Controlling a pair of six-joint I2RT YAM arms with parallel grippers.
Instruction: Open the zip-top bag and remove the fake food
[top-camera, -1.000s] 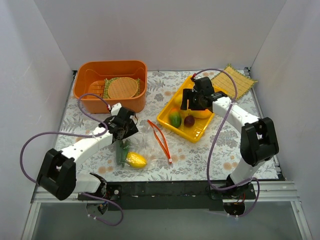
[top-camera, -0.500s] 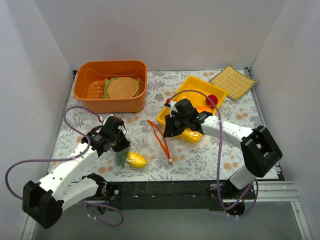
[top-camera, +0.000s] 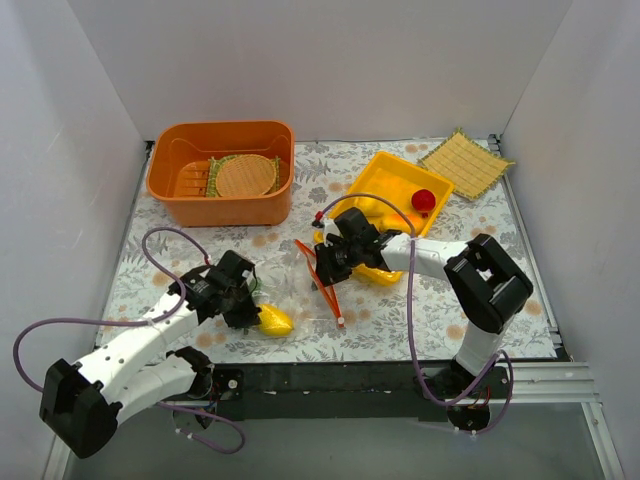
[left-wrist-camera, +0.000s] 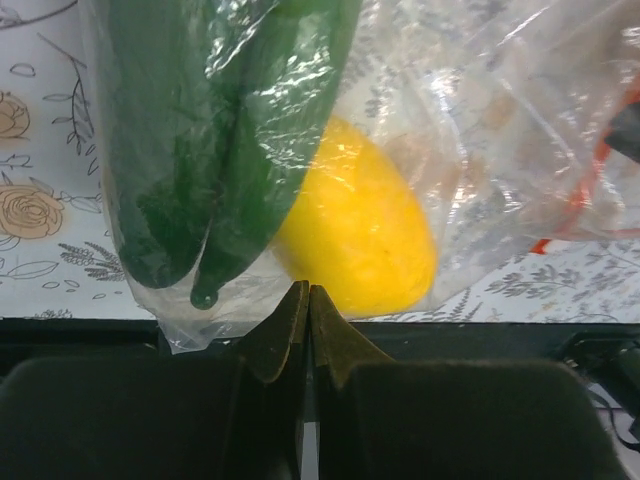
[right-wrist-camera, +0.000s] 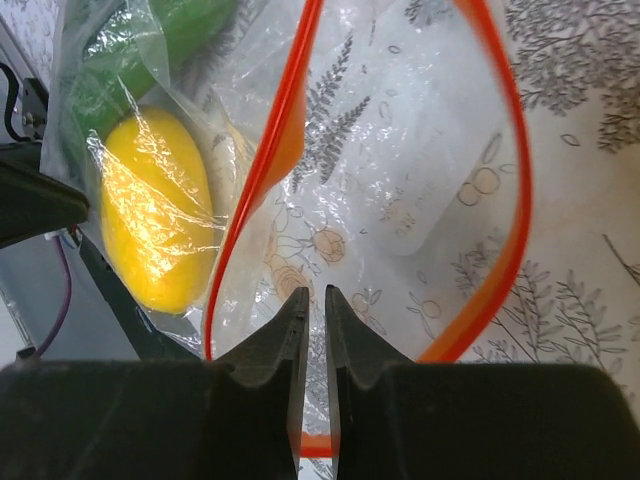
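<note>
Zip-top bag (top-camera: 300, 292) lies on the table (top-camera: 500, 260) between both arms, long axis left–right | mouth faces right gripper (right-wrist-camera: 310, 300), jaws nearly together—I can't tell if film is caught | left gripper (left-wrist-camera: 305, 292) shut just above its closed end, fake food (left-wrist-camera: 355, 235) just beyond | right is nearer the opening

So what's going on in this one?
Both arms are working on the zip-top bag at mid-table. The left gripper is shut at the bag's closed end, just above the film. The right gripper is nearly shut at the open orange-red mouth. A yellow piece and a green piece are inside the bag. A red piece lies in the yellow tray.
</note>
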